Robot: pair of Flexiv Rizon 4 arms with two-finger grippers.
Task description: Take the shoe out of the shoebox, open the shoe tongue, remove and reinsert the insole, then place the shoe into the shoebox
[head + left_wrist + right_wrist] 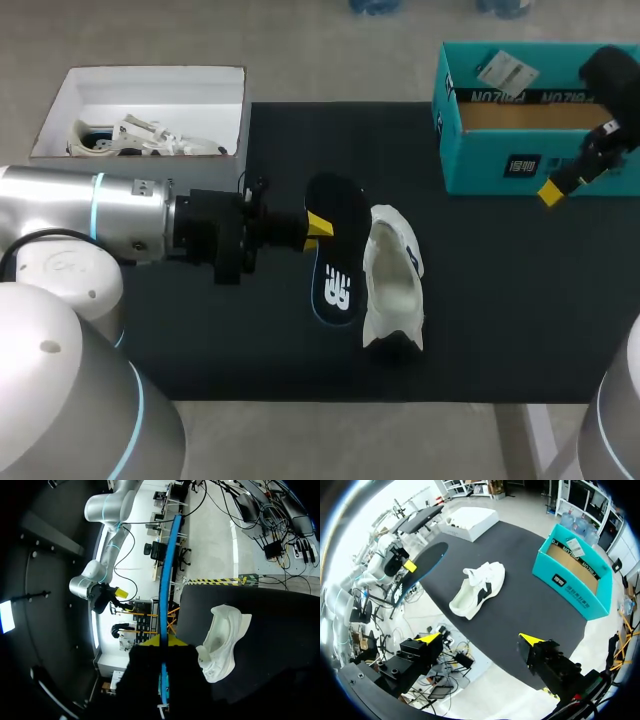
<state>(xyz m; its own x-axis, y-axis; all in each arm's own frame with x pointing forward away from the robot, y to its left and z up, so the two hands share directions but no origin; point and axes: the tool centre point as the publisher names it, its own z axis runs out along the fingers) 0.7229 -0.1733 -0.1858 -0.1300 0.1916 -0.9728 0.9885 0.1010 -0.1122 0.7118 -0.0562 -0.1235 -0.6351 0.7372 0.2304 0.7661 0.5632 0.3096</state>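
Since the shoe (392,280) is out of the teal shoebox (500,165) and the insole (338,285) is out too, I think putting both back is what's left. The left claw (318,226) pinches the insole, just left of the shoe. The right claw (552,192) hangs open by the far-right shoebox.

White shoe (392,275) upright, black insole (338,285) in left tool (317,227), teal shoebox (490,170) open.
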